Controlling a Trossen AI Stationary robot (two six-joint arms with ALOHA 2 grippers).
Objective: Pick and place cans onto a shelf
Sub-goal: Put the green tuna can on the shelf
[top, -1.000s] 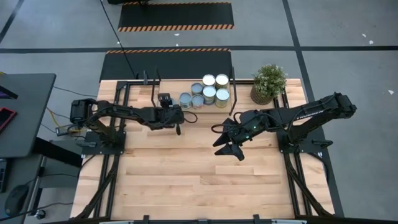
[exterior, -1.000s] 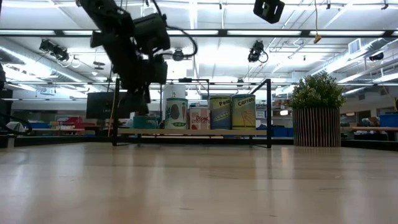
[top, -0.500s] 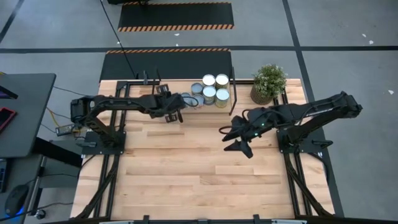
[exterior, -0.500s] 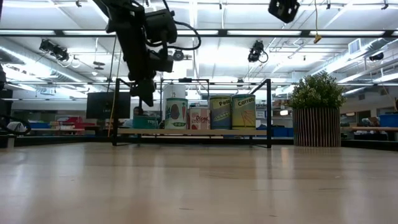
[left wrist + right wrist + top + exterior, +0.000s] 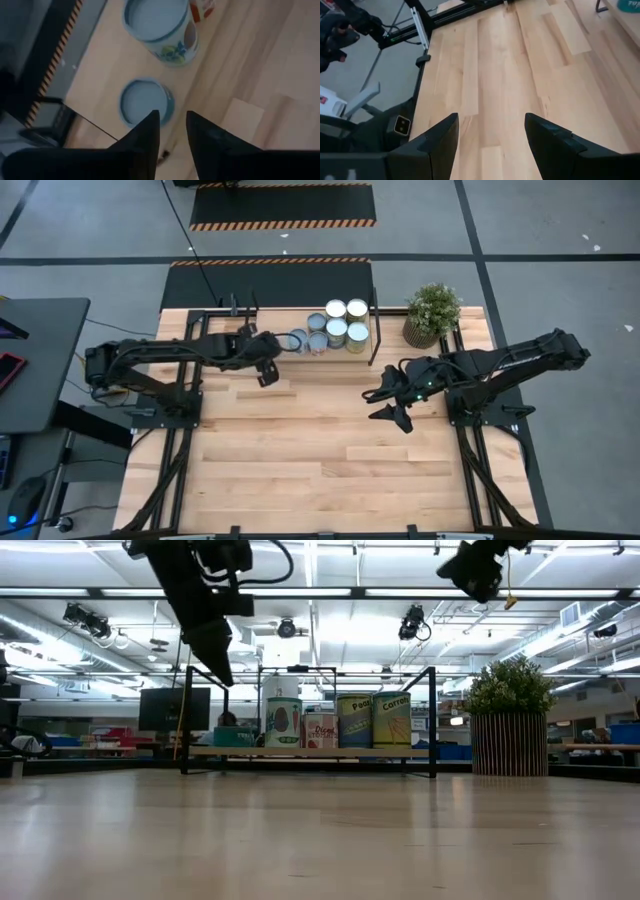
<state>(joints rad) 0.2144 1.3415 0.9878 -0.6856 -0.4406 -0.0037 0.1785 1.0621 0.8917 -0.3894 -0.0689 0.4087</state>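
We see the left gripper raised above the table, just in front of the shelf at its left part, with nothing between its fingers; in the left wrist view the two dark fingers stand a narrow gap apart, nearly closed. Past those fingers we look down on two cans with pale bluish tops: a short one closest to the fingertips and a taller one with a printed label beyond it, both standing upright on light wood. From above, the cans form a tight cluster on the shelf, right of its middle, several touching one another, with whitish and grey-blue tops. In the low view they stand in a row on the shelf board, labels facing us, between the black posts, and the left arm hangs down in front of the shelf's left end, its gripper well above the board. The right gripper hovers over the bare table, well apart from the shelf and the cans, in front of the plant that stands at the far right corner. Its fingers are spread wide in the right wrist view and carry nothing, with only table planks showing between them. In the low view the right arm shows only near the upper edge.
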